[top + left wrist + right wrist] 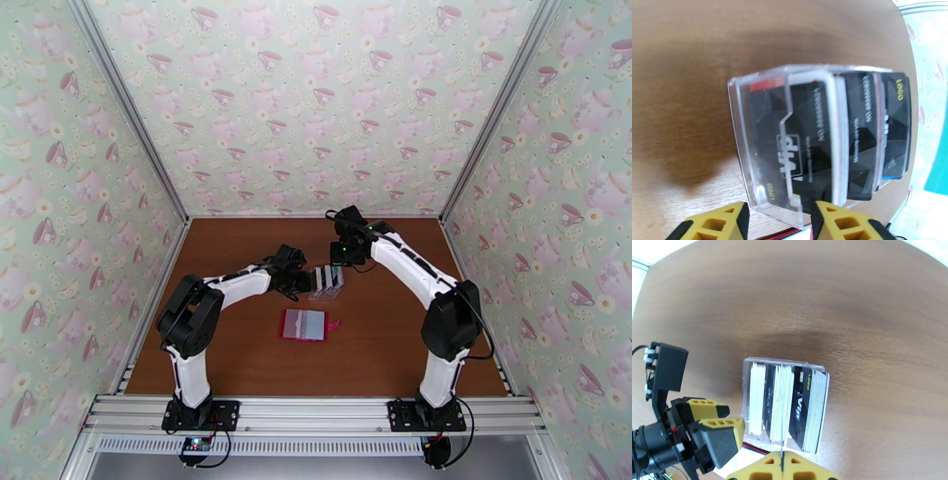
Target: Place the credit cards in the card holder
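Your right pincer (782, 467) is pressing together just over the credit cards (805, 409), which are standing on edge in the clear stand (745, 390). Your left pincer (780, 225) is gaping at that stand's corner. The card holder (304, 324) is lying open on the counter (395, 347), near the stand.

The credit cards (790, 405) stand on edge, packed side by side in the slots of a clear stand (740, 130) near the middle of the tabletop (379, 347). They are black and white, some black faces marked "VIP" and "LOGO". The card holder (304, 324), red with pale inner pockets, lies open and flat just in front of them, its tab pointing right.
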Tool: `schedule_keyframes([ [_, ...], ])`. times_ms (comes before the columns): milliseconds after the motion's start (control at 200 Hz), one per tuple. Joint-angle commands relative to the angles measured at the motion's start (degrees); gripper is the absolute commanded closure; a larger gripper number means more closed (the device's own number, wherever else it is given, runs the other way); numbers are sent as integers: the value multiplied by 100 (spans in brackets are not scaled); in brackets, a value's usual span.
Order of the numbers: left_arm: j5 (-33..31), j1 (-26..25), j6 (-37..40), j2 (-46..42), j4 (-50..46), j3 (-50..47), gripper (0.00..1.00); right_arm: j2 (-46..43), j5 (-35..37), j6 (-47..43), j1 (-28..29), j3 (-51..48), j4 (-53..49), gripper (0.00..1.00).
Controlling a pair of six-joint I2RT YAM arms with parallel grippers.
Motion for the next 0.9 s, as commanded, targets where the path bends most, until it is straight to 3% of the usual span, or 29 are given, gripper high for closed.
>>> schedule_keyframes([
  [0, -230, 5, 238, -225, -440, 253, 51, -538, 99, 105, -16, -204, -46, 100],
  [190, -463, 4, 395, -666, -755, 195, 51, -1555, -155, 352, -16, -1083, 660, 100],
  [411, -537, -3, 548, -1151, -939, -205, 51, -2544, -914, 791, -16, -2328, 1782, 100],
  [586, -565, -46, 569, -1580, -919, -807, 51, -3170, -1433, 917, -15, -3422, 2801, 100],
  [751, -589, -183, 486, -2004, -751, -1499, 51, -3521, -1614, 1244, -8, -4119, 3161, 100],
  [897, -598, -315, 386, -2273, -582, -2107, 51, -3722, -2337, 1765, -14, -4980, 4239, 100],
])
